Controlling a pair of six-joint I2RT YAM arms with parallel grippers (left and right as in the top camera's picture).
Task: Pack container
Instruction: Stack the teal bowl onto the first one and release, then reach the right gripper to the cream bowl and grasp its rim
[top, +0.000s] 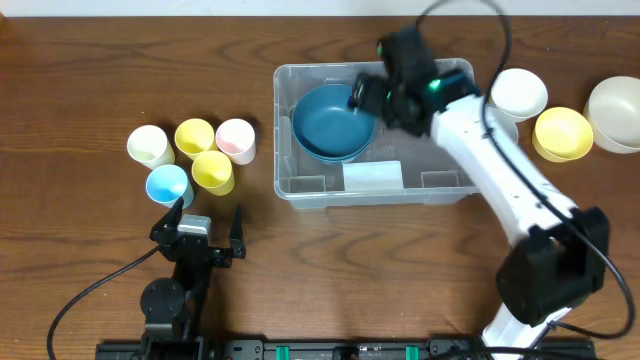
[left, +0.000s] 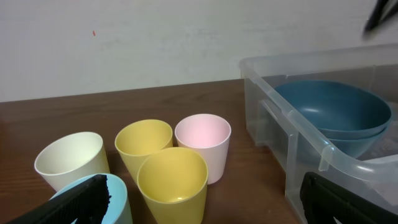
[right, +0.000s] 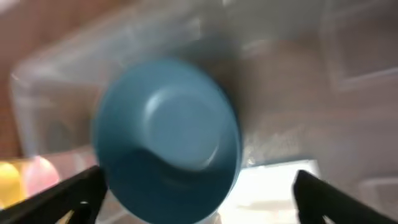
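The clear container (top: 290, 185) stands at the middle of the table, with a pale label (top: 372, 176) on its floor. Two stacked blue bowls (top: 330, 122) sit in its left half; they also show in the left wrist view (left: 336, 109) and the right wrist view (right: 168, 158). My right gripper (top: 365, 97) hovers over the container at the bowls' right rim, open and empty, its fingers wide apart. My left gripper (top: 208, 215) hangs open above the table near the front left, on my side of the cups (left: 199, 202).
Five cups stand left of the container: cream (top: 148, 145), two yellow (top: 194, 135) (top: 213, 170), pink (top: 236, 138), light blue (top: 167, 184). Right of the container are a white bowl (top: 519, 92), a yellow bowl (top: 562, 133) and a cream bowl (top: 615, 112).
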